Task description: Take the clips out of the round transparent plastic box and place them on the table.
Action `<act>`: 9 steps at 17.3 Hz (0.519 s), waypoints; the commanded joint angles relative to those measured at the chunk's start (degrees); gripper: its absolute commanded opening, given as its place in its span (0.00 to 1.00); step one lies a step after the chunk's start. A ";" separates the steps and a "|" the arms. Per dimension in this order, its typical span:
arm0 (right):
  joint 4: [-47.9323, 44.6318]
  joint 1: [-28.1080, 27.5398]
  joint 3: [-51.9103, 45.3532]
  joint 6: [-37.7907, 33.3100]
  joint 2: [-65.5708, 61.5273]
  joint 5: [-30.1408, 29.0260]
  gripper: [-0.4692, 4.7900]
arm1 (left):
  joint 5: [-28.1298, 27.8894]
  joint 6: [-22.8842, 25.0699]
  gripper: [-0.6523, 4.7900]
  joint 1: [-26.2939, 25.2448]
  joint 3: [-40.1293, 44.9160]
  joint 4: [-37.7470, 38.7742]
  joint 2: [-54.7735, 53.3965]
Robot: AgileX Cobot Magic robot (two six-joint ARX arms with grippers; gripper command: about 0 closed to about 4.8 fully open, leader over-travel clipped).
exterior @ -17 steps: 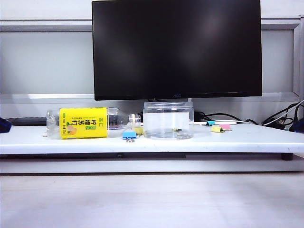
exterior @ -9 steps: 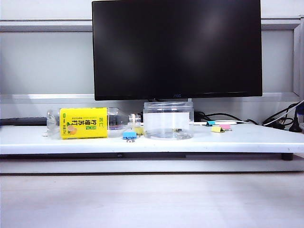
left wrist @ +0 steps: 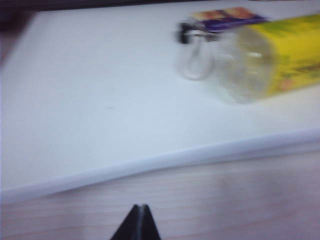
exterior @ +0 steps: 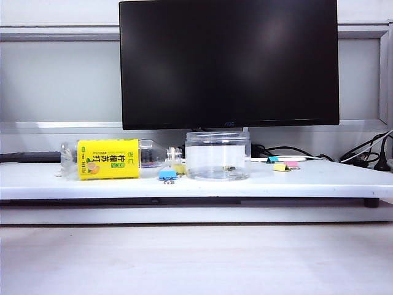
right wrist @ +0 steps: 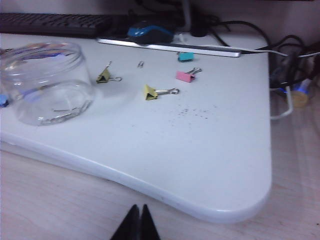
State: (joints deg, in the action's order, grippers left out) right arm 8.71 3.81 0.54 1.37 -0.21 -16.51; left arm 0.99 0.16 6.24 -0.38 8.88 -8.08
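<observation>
left gripper (left wrist: 141, 220): jaws pressed together, off the table (exterior: 73, 184) front edge | round transparent plastic box (exterior: 217, 155): mid-table, looks empty | clips (right wrist: 159, 91): on table right of box, light, stiff; pinch the body | right gripper (right wrist: 138, 221): jaws together; only right wrist view shows four clips apart.

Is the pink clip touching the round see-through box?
Apart. The right wrist view shows the pink clip lying on the white table well away from the round transparent plastic box, with bare tabletop and a yellow clip between them.
</observation>
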 commanded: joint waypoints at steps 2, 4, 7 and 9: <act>-0.35 -0.61 -0.20 0.15 0.09 -0.11 0.08 | 0.33 -0.17 0.11 -1.57 0.11 0.61 4.85; -0.37 -0.61 -0.20 0.15 0.09 -0.11 0.08 | 0.33 -0.17 0.11 -1.57 0.11 -0.04 8.22; -0.37 -0.66 -0.20 0.15 0.09 -0.11 0.08 | 0.33 -0.17 0.11 -1.57 0.11 -0.31 8.04; -0.35 -0.79 -0.20 0.15 0.09 -0.11 0.08 | 0.33 -0.17 0.11 -1.79 0.11 -0.33 8.04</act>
State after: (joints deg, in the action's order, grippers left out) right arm 8.71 3.20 0.54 1.37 -0.21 -16.53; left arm 1.06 0.16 4.71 -0.38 8.78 -0.23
